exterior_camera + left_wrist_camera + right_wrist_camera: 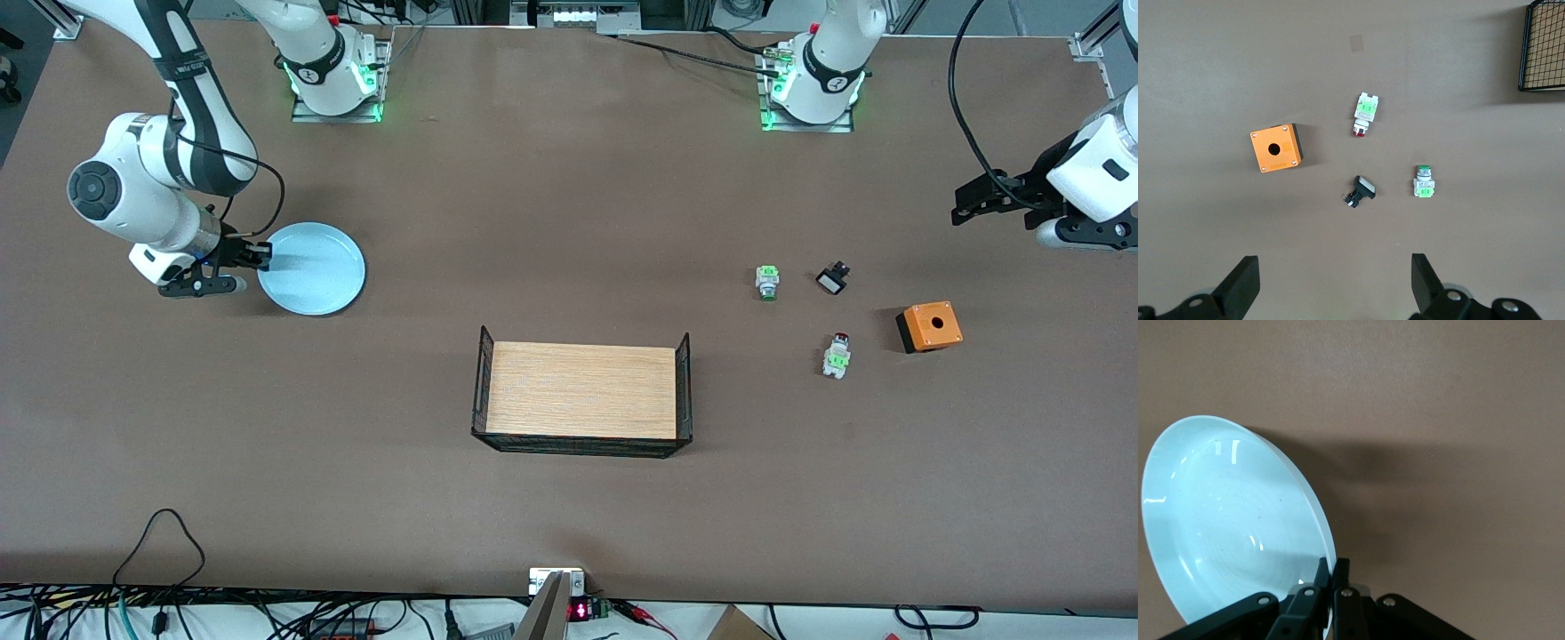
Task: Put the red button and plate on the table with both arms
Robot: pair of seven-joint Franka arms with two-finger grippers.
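Plate (pixel 313 268) rim is pinched by the right gripper (pixel 258 257) fingers at frame left; it should be lowered level onto the surface (pixel 569 222). Left gripper (pixel 1331 283) is held wide open, empty, above the red button (pixel 1364 113).

A robotics laboratory is indicated by two bench-bolted white jointed arms (pixel 160 169) and loose black cables (pixel 160 542) along the matte brown tabletop (pixel 569 222).

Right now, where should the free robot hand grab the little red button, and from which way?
Best guess: come straight down with the open left gripper and pinch the red button across its white and green body, on its two long sides. It lies flat on the table with bare space around it. The red cap end is too small to hold.
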